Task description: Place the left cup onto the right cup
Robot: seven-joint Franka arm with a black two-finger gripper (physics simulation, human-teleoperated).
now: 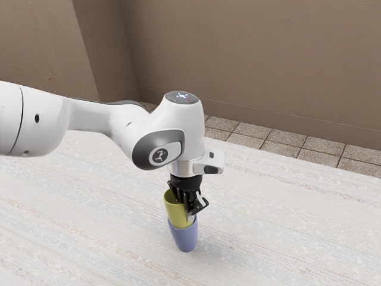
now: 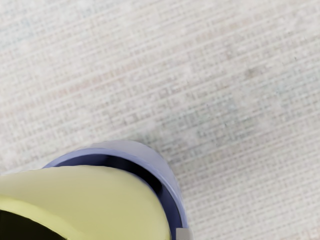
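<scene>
Gripper (image 1: 193, 205) pinches the yellow cup (image 1: 175, 208) at its rim. The cup sits tilted inside the purple cup (image 1: 184, 237), toward the left.

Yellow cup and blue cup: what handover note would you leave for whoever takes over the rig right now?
Gripper: at the yellow cup's rim, apparently shut on its wall.
Yellow cup: its lower part sits inside the blue cup, which stands upright on the table.
Done: the cups are stacked.
Left: open the gripper, lift clear, check the stack stands.
</scene>
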